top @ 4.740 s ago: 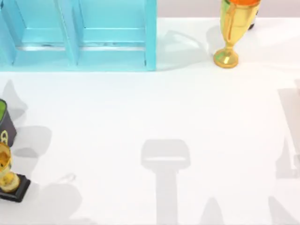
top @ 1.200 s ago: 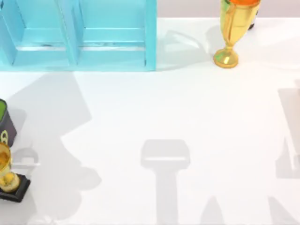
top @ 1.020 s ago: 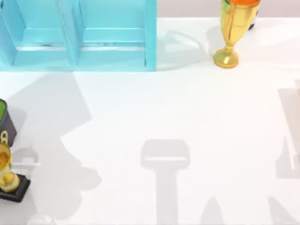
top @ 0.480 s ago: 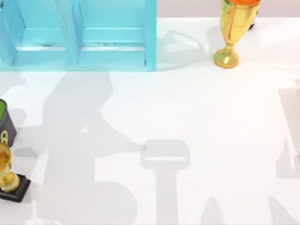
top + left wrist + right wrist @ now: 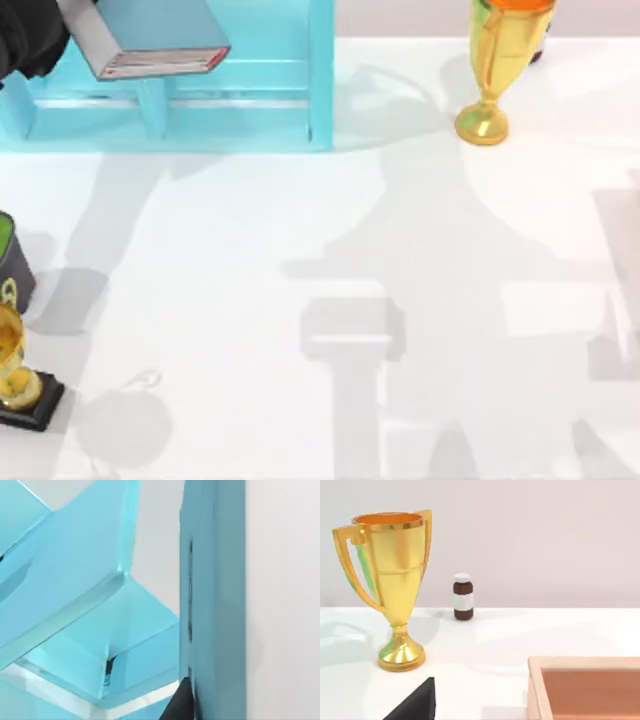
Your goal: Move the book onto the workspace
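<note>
Teal-blue cover, pale page edge with a reddish line: the book [image 5: 155,40] sits at the top view's upper left, raised in front of the light blue shelf unit [image 5: 250,90], tilted with the page edge facing the camera. A black mass at the corner beside it is my left arm [image 5: 28,35], touching the book's left end. My left end effector [image 5: 181,705] appears in the left wrist view as one dark finger against a tall teal slab, which I take for the book [image 5: 215,600]; it looks to be gripping the book, though I cannot see the second finger. Beyond it that view gives the shelf unit's [image 5: 75,580] angled panels, close up.

The white bench [image 5: 300,250] below is bare in the middle, with grey shadows across it. At its left edge stand a dark container with a green top [image 5: 12,260] and a small gold trophy on a black base [image 5: 18,380].

The large gold trophy [image 5: 495,70] stands at the top view's upper right. The right wrist view shows it full height [image 5: 395,590], and adds a brown bottle with a white cap [image 5: 463,597] behind it, a wooden tray corner [image 5: 580,680], and one dark finger of my right end effector [image 5: 417,702], parked; I cannot tell how far open it is.
</note>
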